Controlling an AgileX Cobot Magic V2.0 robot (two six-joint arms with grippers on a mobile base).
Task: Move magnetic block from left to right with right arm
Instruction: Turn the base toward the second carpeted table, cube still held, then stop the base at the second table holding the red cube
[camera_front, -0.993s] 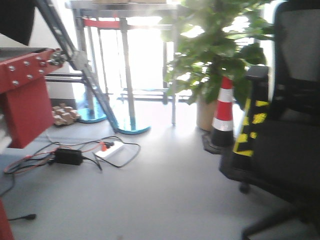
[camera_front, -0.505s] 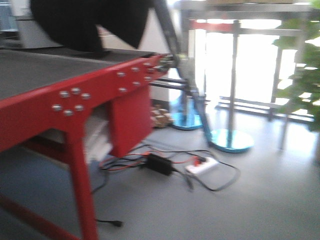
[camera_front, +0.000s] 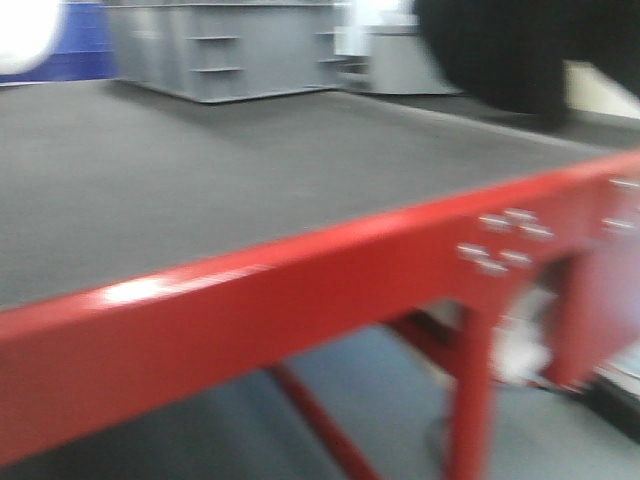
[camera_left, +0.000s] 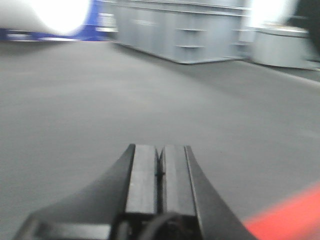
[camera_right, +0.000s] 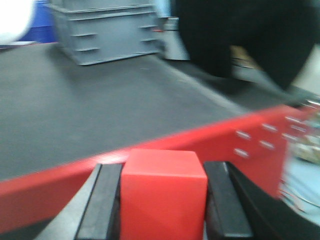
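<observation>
The right gripper (camera_right: 162, 202) is closed on the magnetic block (camera_right: 164, 182), which sits between its two dark fingers (camera_right: 102, 200) and appears in front of the red table edge (camera_right: 240, 135), off the dark grey mat (camera_right: 100, 110). The left gripper (camera_left: 159, 172) hangs over the mat with its pads pressed together and nothing between them. A grey crate (camera_front: 230, 50) stands at the mat's far side.

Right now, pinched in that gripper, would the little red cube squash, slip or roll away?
Probably stiff: the magnetic block shows straight, sharp edges though clamped in the right gripper. Its matte faces sit flat against the fingers, so slipping seems unlikely. On the dark mat, its flat sides should stop any rolling.
</observation>
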